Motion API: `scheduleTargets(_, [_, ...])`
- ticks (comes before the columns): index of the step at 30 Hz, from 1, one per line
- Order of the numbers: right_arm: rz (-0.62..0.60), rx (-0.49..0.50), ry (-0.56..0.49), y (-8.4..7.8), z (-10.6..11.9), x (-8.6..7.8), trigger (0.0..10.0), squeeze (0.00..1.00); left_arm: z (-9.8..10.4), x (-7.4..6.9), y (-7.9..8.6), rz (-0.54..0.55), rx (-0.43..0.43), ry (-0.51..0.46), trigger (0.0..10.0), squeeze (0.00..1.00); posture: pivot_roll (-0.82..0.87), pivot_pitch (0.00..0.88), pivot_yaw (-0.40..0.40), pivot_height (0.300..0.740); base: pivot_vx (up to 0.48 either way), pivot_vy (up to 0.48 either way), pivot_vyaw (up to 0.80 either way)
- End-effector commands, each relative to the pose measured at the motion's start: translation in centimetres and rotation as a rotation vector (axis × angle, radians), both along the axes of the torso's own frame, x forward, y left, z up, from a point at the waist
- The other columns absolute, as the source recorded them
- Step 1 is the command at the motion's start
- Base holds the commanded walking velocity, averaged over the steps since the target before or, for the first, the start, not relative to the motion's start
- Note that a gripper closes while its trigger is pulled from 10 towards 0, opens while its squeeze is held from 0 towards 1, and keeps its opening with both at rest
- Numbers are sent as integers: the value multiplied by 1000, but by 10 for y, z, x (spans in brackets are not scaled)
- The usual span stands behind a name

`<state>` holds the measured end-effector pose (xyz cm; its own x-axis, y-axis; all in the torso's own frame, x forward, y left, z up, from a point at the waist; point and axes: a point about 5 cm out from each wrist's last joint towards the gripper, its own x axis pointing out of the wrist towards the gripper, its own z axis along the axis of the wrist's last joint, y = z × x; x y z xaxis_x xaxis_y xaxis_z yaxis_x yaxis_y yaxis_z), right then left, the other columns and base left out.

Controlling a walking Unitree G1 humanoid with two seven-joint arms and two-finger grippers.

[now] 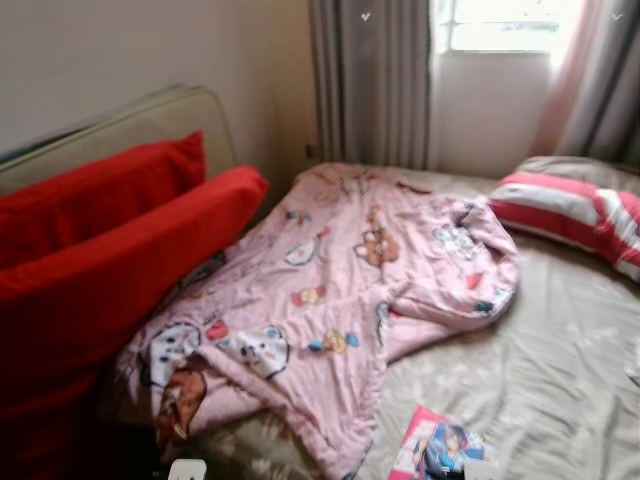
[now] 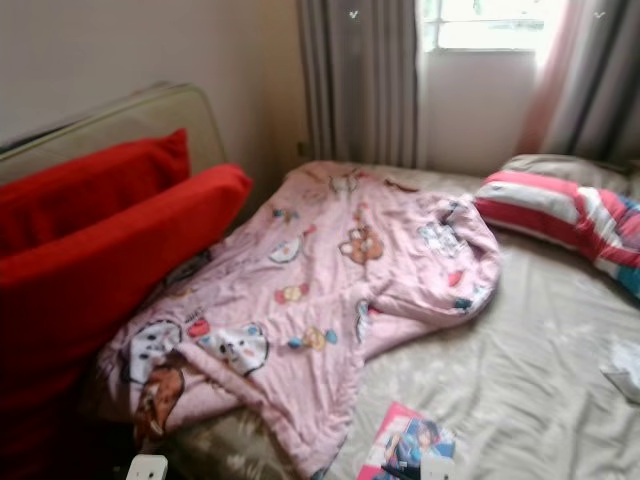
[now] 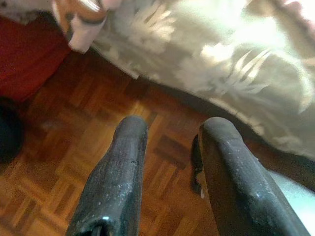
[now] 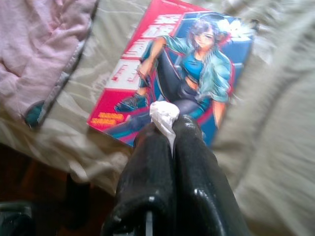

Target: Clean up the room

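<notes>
A crumpled pink cartoon blanket (image 1: 340,290) lies across the beige bed (image 1: 540,380). A pink and blue comic magazine (image 1: 437,447) rests near the bed's front edge. My right gripper (image 4: 170,129) hovers just above that magazine (image 4: 187,64), shut on a small scrap of white tissue (image 4: 164,116). My left gripper (image 3: 170,130) hangs open over the parquet floor (image 3: 74,162) beside the bed's hanging sheet (image 3: 221,64), nothing between its fingers.
Two red cushions (image 1: 110,240) lean at the left against a padded headboard (image 1: 150,125). A red and white striped pillow (image 1: 575,215) lies at the far right. A white crumpled scrap (image 2: 625,368) sits on the sheet. Grey curtains (image 1: 375,80) flank a window.
</notes>
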<state>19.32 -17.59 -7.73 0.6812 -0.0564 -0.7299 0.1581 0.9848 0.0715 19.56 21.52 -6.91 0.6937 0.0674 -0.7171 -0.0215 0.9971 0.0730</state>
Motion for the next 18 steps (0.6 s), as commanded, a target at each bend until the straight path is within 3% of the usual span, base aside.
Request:
scheduleTargets(1, [-5,12,19,2,-3,-4,10000,0,-1,-1,0,-8,3,17,10000,0,11,26,76,740,0,0,0])
scheduleTargets(7, [11,-1,18,2,-3,-5,10000,0,-3,-4,1,0,3,31,10000,0,13,29,74,740,0,171,0])
scheduleTargets(12, [10,-5,12,1,-2,-4,10000,0,-5,-7,1,5,3,44,10000,0,14,29,74,740,0,311,696])
scheduleTargets(18, [-12,-2,13,0,-2,-4,10000,0,-5,-7,1,7,4,49,10000,0,15,29,74,740,0,315,0])
